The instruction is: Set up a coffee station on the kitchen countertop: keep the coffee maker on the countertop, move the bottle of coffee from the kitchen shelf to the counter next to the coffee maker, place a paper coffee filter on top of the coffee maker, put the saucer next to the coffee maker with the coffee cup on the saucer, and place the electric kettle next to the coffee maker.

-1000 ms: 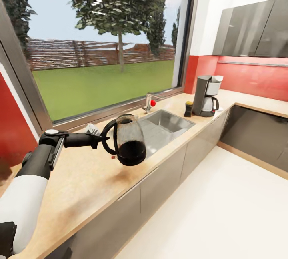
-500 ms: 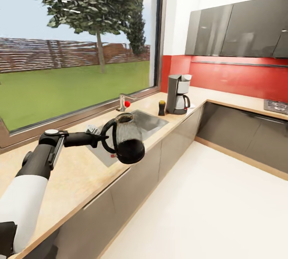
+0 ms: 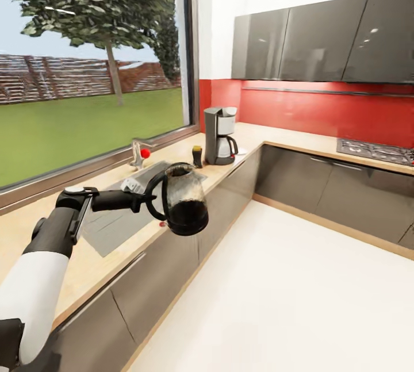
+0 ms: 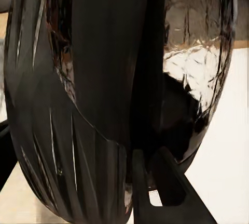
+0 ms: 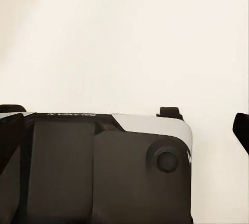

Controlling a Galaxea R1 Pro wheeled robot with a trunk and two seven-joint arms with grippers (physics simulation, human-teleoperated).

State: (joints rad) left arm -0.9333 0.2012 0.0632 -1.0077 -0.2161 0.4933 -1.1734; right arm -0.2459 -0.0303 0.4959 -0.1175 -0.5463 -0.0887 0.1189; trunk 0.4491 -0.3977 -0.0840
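My left gripper (image 3: 147,200) is shut on the black handle of the electric kettle (image 3: 184,200), a dark glass kettle held upright in the air over the front edge of the countertop (image 3: 52,234). The left wrist view has the kettle (image 4: 104,89) right against the camera, with the fingers (image 4: 166,182) clamped on its handle. Farther along the countertop, by the corner, stands the coffee maker (image 3: 220,135). The bottle of coffee (image 3: 197,156) with its yellow cap stands just beside it. My right gripper (image 5: 127,128) hangs open over pale floor.
A steel sink (image 3: 123,202) with a faucet (image 3: 138,153) is set in the countertop behind the kettle. Grey cabinets (image 3: 167,257) run below, and dark wall cabinets (image 3: 310,38) hang above a red backsplash. A hob (image 3: 374,150) sits on the far counter. Wide pale floor (image 3: 287,291) lies to the right.
The camera has swung to the right, so the window, sink and coffee maker have slid left in the picture. My left arm still holds the kettle in the same pose.
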